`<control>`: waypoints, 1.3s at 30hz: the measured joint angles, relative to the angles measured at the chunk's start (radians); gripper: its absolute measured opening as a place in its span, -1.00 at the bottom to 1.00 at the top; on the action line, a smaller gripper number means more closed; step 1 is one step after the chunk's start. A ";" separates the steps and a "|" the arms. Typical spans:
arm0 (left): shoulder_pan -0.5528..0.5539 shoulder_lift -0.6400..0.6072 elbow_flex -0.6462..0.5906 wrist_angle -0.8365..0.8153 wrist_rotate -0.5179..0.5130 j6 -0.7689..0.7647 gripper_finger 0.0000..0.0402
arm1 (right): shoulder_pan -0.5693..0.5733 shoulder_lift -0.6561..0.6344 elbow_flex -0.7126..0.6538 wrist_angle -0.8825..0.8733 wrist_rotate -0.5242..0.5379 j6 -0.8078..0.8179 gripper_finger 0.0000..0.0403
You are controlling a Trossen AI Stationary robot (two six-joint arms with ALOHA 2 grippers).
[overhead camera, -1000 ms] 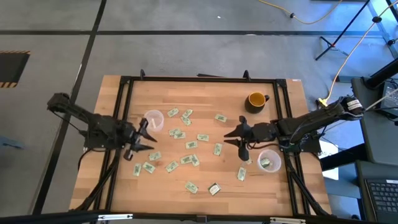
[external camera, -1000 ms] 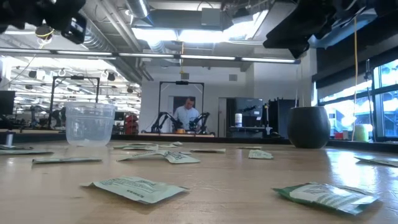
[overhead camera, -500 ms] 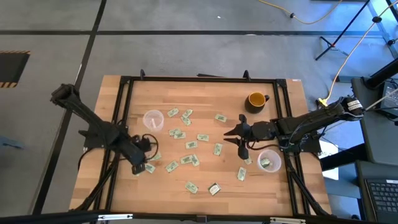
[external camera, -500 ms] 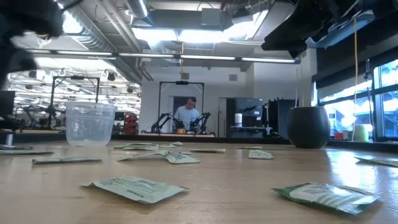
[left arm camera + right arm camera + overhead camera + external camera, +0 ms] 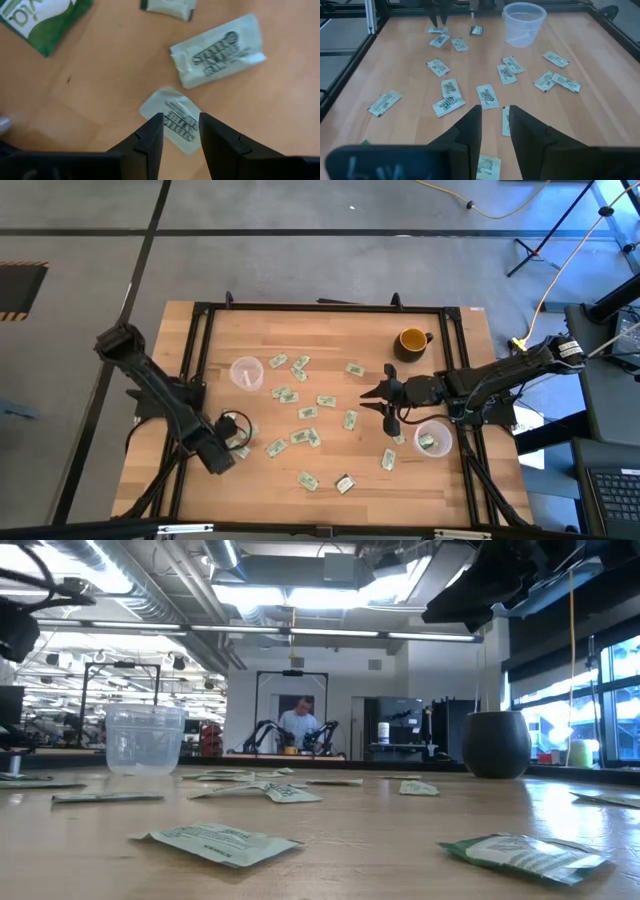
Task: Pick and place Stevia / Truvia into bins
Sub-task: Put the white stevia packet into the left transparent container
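Flat, crinkled pale-green paper packets lie scattered over the wood-grain worktop between two clear round plastic cups, the left claw parted astride one packet, the right claw hovering ajar, empty.

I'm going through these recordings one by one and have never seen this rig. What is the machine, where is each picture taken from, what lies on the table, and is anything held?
Two dark robot arms work at a wooden table. One camera looks straight down, one sits at tabletop height, and one rides on each wrist. Scattered sweetener packets, two clear cups and a yellow mug lie there. The left gripper is low, open astride one packet, not yet gripping. The right gripper waits open above the table, holding nothing.
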 joint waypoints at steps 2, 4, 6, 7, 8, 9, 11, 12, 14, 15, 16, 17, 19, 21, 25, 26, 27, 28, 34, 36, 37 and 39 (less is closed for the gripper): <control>-0.003 0.026 0.000 0.000 0.000 -0.009 -0.42 | 0.000 0.000 0.000 0.000 0.000 0.000 -0.50; -0.003 0.051 0.000 0.000 0.000 -0.010 -0.44 | 0.000 0.000 0.000 0.000 0.000 0.000 -0.50; -0.002 0.076 0.000 0.000 0.001 -0.010 -0.46 | 0.000 0.000 0.000 0.000 0.000 0.000 -0.50; -0.002 0.086 0.000 0.000 0.002 -0.012 -0.46 | 0.000 0.000 0.000 0.000 0.000 0.000 -0.50; -0.002 0.096 0.001 0.002 0.005 -0.017 -0.47 | 0.000 0.000 0.000 0.000 0.000 0.000 -0.50; -0.002 0.104 0.003 0.002 0.008 -0.020 -0.48 | 0.000 0.000 0.000 0.000 0.000 0.000 -0.50; -0.002 0.120 0.004 0.002 0.012 -0.020 -0.50 | 0.000 0.000 0.000 0.000 0.000 -0.001 -0.50; -0.002 0.124 0.004 0.003 0.012 -0.020 -0.52 | 0.000 0.000 0.000 0.000 0.000 -0.002 -0.50; -0.002 0.127 0.003 0.005 0.013 -0.020 -0.55 | 0.000 0.000 0.000 0.000 0.000 -0.002 -0.50; -0.002 0.127 0.003 0.006 0.013 -0.020 -0.57 | 0.000 0.000 0.000 0.000 0.000 -0.002 -0.50; -0.002 0.127 0.003 0.007 0.014 -0.020 -0.59 | 0.000 0.000 0.000 0.000 0.000 -0.002 -0.50; -0.002 0.127 0.003 0.008 0.015 -0.020 -0.62 | 0.000 0.000 0.000 0.000 0.000 -0.002 -0.50; -0.002 0.128 0.002 0.010 0.015 -0.020 -0.67 | 0.000 0.000 0.000 0.000 0.000 -0.002 -0.50; -0.002 0.128 0.002 0.012 0.015 -0.019 -0.71 | 0.000 0.000 0.000 0.000 0.000 -0.002 -0.50; -0.002 0.129 0.002 0.011 0.018 0.005 -0.80 | 0.000 0.000 0.000 0.000 0.000 -0.022 -0.50; -0.002 0.129 0.002 0.011 0.018 0.024 -0.82 | 0.000 0.000 0.000 0.000 0.000 -0.027 -0.50; -0.002 0.129 0.002 0.011 0.018 0.039 -0.84 | 0.000 0.000 0.000 0.000 0.000 -0.029 -0.50; -0.002 0.129 0.002 0.011 0.018 0.051 -0.86 | 0.000 0.000 0.000 0.000 0.000 -0.030 -0.50; -0.002 0.111 0.000 0.012 0.018 0.049 -0.97 | 0.000 0.000 0.000 0.000 0.000 -0.038 -0.50; -0.002 0.087 -0.004 0.012 0.010 0.032 -0.98 | 0.000 0.000 0.000 0.000 0.000 -0.038 -0.50; -0.002 0.073 -0.006 0.009 0.002 0.028 -0.98 | 0.000 0.000 0.000 0.000 0.000 -0.038 -0.50; -0.002 0.034 -0.007 0.003 -0.030 0.029 -0.98 | 0.000 0.000 0.000 0.000 0.000 -0.040 -0.50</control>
